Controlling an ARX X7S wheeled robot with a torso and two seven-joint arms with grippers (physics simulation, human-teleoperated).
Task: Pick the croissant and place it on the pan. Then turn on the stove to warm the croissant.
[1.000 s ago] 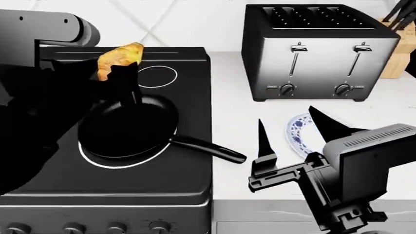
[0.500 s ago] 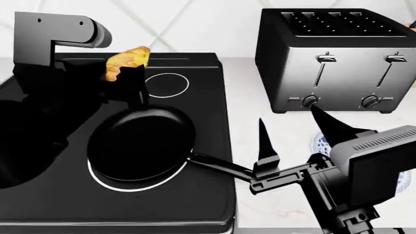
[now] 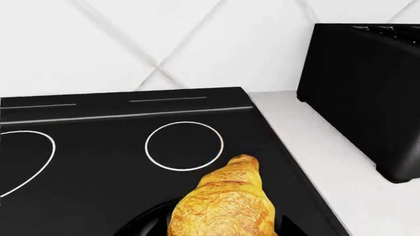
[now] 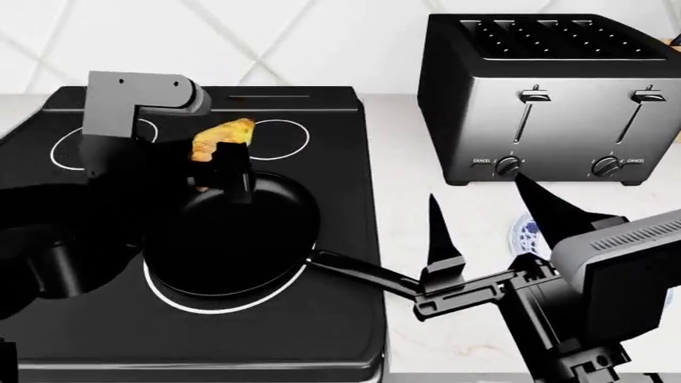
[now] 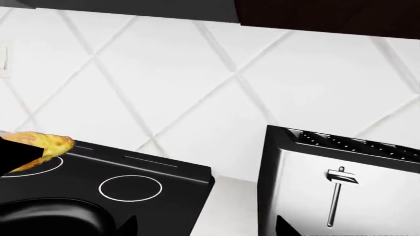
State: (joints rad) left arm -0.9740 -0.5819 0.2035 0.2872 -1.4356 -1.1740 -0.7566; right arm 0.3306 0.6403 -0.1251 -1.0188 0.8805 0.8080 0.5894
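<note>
Croissant [image 4: 222, 137] over pan [image 4: 236, 231]
Left end effector [image 4: 218, 155] clamps it above the far rim; right end effector [image 4: 484, 211] spread wide, empty.

The stove [image 4: 319, 319] top looks like glossy black glass. The pan [image 4: 239, 231] is matt black. The toaster [image 4: 548, 100], upper right, is brushed metal. The croissant [image 3: 223, 209] looks rough and flaky.
</note>
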